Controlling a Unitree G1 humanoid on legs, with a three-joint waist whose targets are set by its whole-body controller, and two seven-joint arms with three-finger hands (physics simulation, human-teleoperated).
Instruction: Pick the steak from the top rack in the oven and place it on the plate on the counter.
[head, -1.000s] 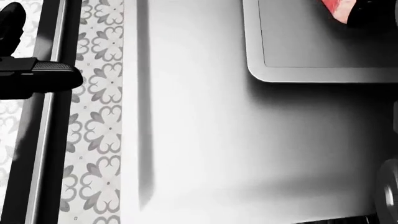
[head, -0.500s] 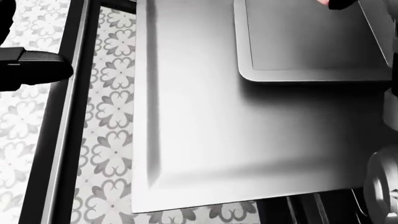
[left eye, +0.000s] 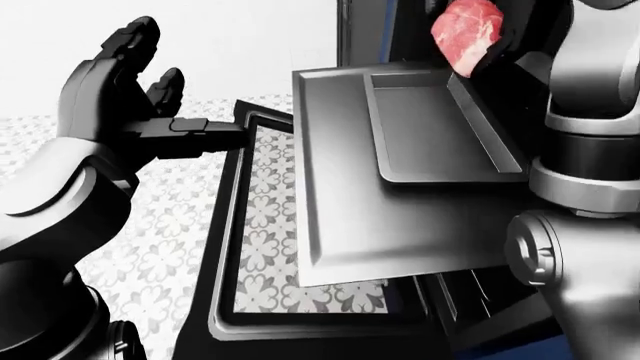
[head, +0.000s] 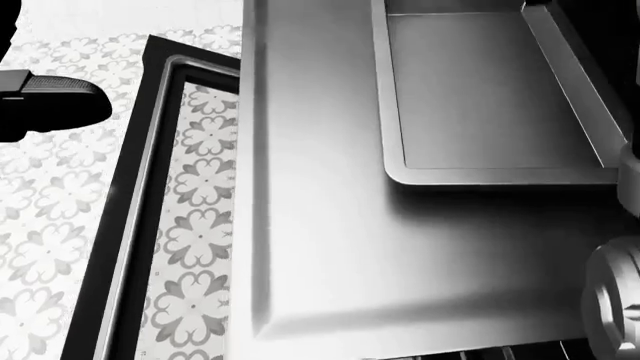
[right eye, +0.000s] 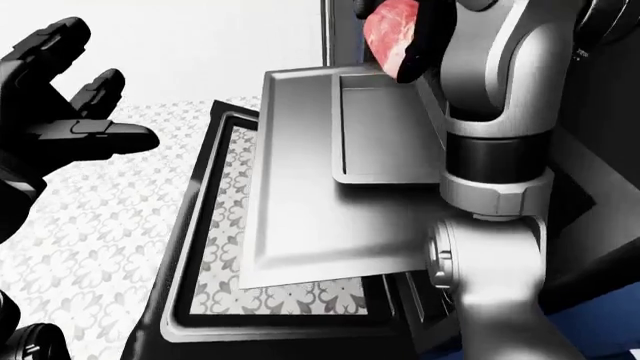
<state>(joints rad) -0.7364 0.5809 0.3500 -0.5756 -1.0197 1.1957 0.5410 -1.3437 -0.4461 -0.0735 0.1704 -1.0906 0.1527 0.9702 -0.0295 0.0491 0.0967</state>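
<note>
steak lifted off the tray, right hand carrying it near the top of frame

steak (left eye: 466, 30) sits at the top of the left-eye view, right of centre, red and marbled, clear of the metal below it; right hand (right eye: 425, 37) is a dark shape wrapped against its right edge, fingers appear closed round it, though the hand is cropped and dark so exact finger placement can't be told; in the head view neither steak nor that hand shows; small tray (head: 490, 97) fills the upper right of the head view, bare inside, resting on the larger flat sheet (head: 330, 247) that runs down to the bottom; oven door (left eye: 235, 300) lies open at lower left of the left-eye view, patterned floor showing through its glass; left hand (left eye: 125, 97) at upper left of the left-eye view, fingers spread wide, holding nothing, near the door's upper edge but apart from it; plate and counter not in view in any frame.

handling, as a guess: raw cut, soft and floppy, moderately light, surface likely slick; it will sag either side of a narrow pinch and could slide out if tilted; best held across the thick middle with fingers on both broad faces, kept roughly level; here the grip looks to be on one edge, so most of the meat hangs out to the left, a risk of slipping on a quick swing; a slow carry and a low release over the plate seem sensible.
</note>
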